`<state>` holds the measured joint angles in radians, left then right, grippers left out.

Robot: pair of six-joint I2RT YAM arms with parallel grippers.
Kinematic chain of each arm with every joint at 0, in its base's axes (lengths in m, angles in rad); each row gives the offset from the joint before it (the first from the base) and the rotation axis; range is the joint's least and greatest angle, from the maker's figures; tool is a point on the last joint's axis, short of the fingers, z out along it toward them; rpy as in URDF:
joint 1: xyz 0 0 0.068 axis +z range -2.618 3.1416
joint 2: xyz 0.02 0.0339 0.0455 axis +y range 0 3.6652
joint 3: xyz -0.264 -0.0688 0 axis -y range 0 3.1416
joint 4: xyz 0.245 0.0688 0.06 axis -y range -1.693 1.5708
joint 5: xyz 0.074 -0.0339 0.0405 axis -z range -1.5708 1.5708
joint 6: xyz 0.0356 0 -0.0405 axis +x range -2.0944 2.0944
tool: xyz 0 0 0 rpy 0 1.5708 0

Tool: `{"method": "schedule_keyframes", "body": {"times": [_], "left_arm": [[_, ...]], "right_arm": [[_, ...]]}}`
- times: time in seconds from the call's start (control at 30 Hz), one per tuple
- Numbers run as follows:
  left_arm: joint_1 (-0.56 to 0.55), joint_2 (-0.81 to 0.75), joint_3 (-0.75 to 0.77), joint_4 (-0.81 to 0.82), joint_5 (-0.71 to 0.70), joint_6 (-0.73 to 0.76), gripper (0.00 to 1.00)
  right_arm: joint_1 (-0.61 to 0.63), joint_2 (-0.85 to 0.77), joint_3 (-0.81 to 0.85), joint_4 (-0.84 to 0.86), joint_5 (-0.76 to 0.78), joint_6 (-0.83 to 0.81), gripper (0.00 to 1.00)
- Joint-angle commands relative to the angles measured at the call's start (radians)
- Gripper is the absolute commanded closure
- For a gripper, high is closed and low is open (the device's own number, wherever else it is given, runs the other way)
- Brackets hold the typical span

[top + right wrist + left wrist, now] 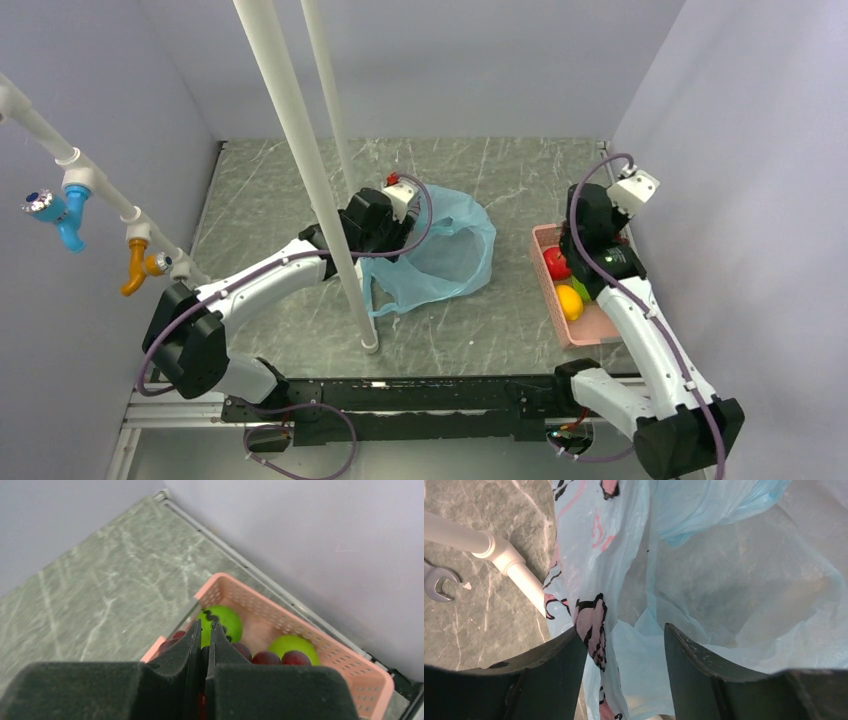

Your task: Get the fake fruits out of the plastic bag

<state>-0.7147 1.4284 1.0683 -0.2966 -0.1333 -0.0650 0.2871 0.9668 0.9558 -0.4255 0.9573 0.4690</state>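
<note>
The light blue plastic bag [445, 255] lies crumpled and open at mid table. My left gripper [398, 228] is at its left rim. In the left wrist view the left gripper [625, 645] is open, with loose bag [724, 580] film and a pink-and-black printed fold between the fingers [559, 680], not pinched. No fruit shows in the visible part of the bag. The red, yellow and green fake fruits lie in the pink tray [590, 328]. Over them my right gripper [206, 627] hangs shut on the dark grapes.
Two white pipes [300, 170] stand in front of the left arm, one footed near the bag's front corner [370, 345]. A small wrench [436, 582] lies left of the pipe [499, 555]. Walls close in on both sides, and the tray sits against the right wall.
</note>
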Motion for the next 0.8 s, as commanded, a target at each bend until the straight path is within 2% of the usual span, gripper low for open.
{"method": "schedule_keyframes", "body": {"times": [0.0, 0.1, 0.13, 0.17, 0.3, 0.53, 0.6, 0.7, 0.77], "left_arm": [[-0.002, -0.071, 0.02, 0.022, 0.011, -0.002, 0.36], [-0.002, -0.099, 0.013, 0.024, -0.005, 0.002, 0.31], [-0.001, -0.112, 0.012, 0.024, -0.013, 0.003, 0.24], [-0.002, -0.123, 0.009, 0.024, -0.023, 0.005, 0.22], [-0.001, -0.169, -0.004, 0.027, -0.065, 0.009, 0.2], [-0.002, -0.265, -0.045, 0.059, -0.134, 0.016, 0.2], [-0.001, -0.289, -0.059, 0.067, -0.16, 0.017, 0.2], [-0.002, -0.325, -0.075, 0.079, -0.198, 0.016, 0.19], [-0.001, -0.345, -0.087, 0.088, -0.224, 0.009, 0.18]], "right_arm": [[-0.164, 0.008, -0.002, 0.039, -0.147, 0.065, 1.0], [-0.274, 0.028, -0.021, 0.035, -0.267, 0.125, 1.0], [-0.309, 0.031, -0.03, 0.031, -0.301, 0.147, 1.0], [-0.332, 0.033, -0.043, 0.029, -0.323, 0.164, 1.0], [-0.372, 0.032, -0.107, 0.023, -0.318, 0.212, 1.0], [-0.402, 0.0, -0.235, 0.034, -0.359, 0.277, 0.91], [-0.403, -0.014, -0.248, 0.018, -0.354, 0.282, 0.83], [-0.402, -0.049, -0.253, 0.012, -0.347, 0.249, 0.48], [-0.403, -0.081, -0.247, 0.019, -0.382, 0.208, 0.35]]}}
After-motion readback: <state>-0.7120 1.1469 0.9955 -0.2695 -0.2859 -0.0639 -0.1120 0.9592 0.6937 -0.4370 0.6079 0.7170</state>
